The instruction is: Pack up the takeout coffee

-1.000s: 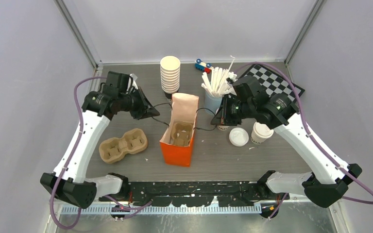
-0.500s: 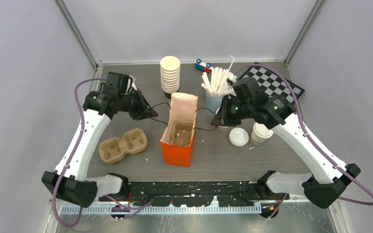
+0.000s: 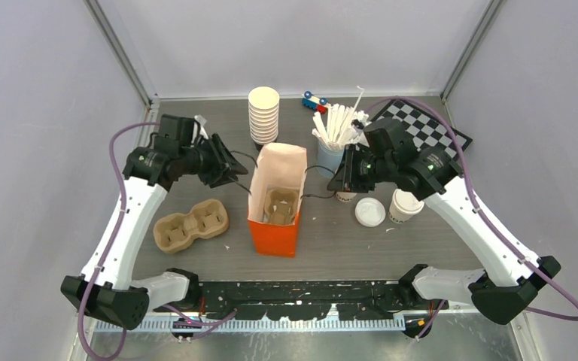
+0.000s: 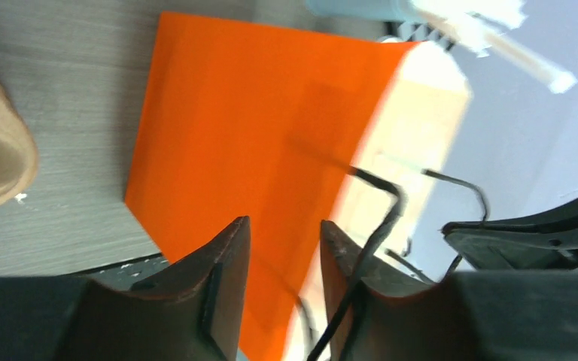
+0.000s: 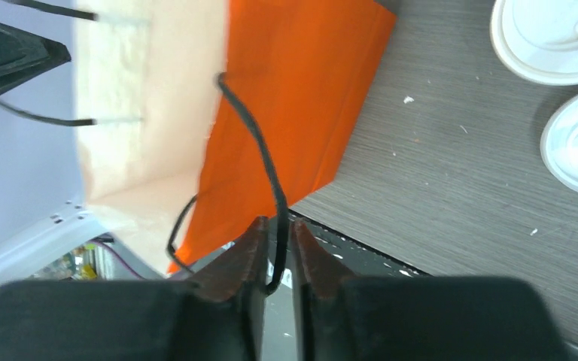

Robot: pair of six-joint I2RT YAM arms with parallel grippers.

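Black cord handle (image 5: 260, 143) of the orange bag (image 5: 301, 98) was found running between the narrowly parted jaws of the right hand (image 5: 278, 224). The left hand (image 4: 283, 226) was seen open, with the bag's other cord handle between its jaws. A lidded coffee cup (image 3: 369, 212) and a second lidded cup (image 3: 405, 204) were noted upright on the counter (image 3: 331, 241), just beside the right hand and across the bag from the left. The right arm was judged nearer.
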